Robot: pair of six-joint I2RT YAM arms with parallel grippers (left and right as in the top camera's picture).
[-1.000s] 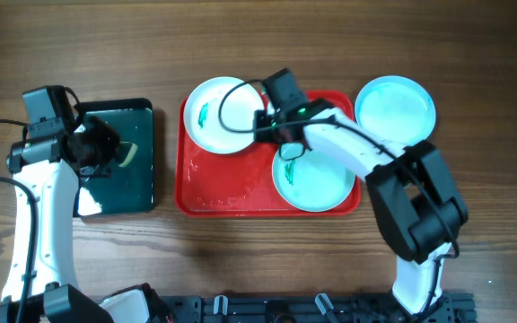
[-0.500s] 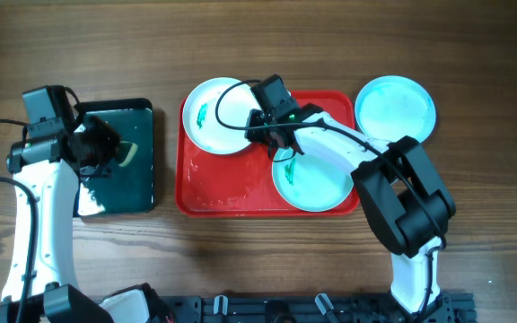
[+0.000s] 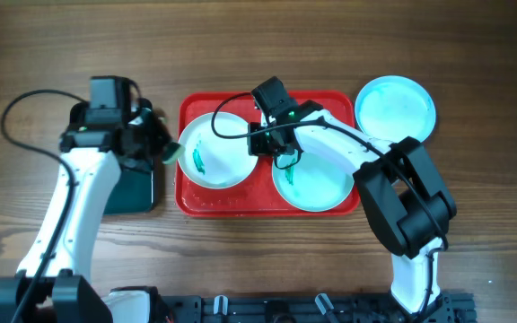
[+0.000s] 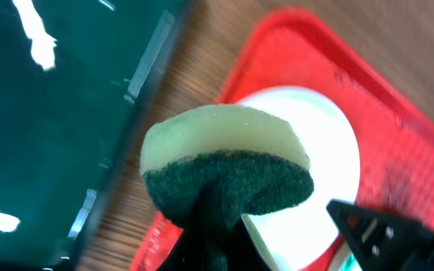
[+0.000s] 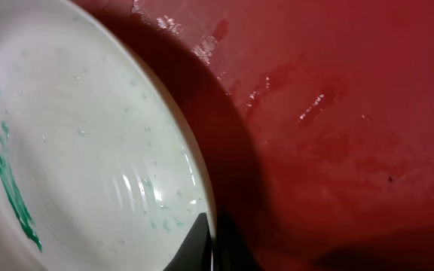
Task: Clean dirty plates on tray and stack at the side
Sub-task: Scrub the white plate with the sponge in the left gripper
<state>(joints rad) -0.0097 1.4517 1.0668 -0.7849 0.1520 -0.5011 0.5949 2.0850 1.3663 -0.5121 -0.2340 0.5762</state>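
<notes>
- Swung over from above the black tray (image 3: 137, 190) in the last second, the left gripper (image 3: 167, 152) now sits at the left rim of the red tray (image 3: 214, 199). The white plate (image 3: 218, 151) has also slid from the tray's far-left corner toward its middle-left.
- Red tray: wet and glossy, it carries two of the three plates.
- Turquoise plate on the table (image 3: 395, 108): it lies just off the tray's far-right corner and shows no smear. I judge it the one finished plate and the start of the stack.
- Turquoise plate on the tray (image 3: 317, 184): it lies in the near-right part and shows a green mark near its rim, so it looks uncleaned.
- White plate: a long green smear (image 5: 13, 196) remains on its face, so it is not yet wiped.
- Sponge (image 4: 224, 169): yellow with a dark scouring side, it is clamped in the left gripper's fingers just beside the white plate. It does not touch the plate.
- Right gripper (image 5: 206, 241): its fingers are narrow, pinching the white plate's right rim.
- Progress, as I judge it: about a third done, with two plates left to scrub and stack.
</notes>
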